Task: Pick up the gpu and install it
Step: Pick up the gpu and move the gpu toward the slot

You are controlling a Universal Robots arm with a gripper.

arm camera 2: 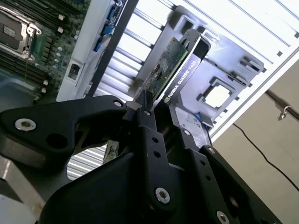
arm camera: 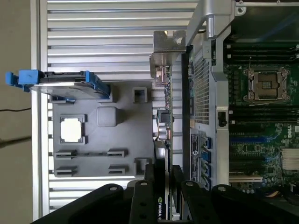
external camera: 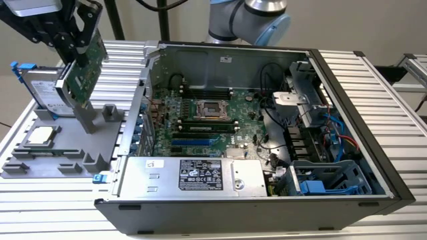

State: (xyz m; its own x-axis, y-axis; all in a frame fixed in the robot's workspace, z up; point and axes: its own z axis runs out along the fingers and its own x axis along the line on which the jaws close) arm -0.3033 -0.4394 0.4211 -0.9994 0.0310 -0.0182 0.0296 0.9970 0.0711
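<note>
Graphics card (external camera: 85, 75) clamped in the gripper (external camera: 77, 54), lifted over the grey tray (external camera: 63, 152).

The gripper's fingers (arm camera 2: 148, 122) were closed on one long edge of the card, around the middle, and its long axis ran roughly level, reaching out on both sides of them. The metal bracket (external camera: 83, 117) was at one end, off to the side of the gripper and held up clear of the tray. The green board face was turned toward the open computer case (external camera: 200, 60) on one side of the gripper. The black cooler face was turned toward the hard drive (external camera: 43, 92), which stood upright just beside the card on the other side. A square chip (external camera: 41, 134) lay flat in the tray, below the gripper and apart from the card.
</note>
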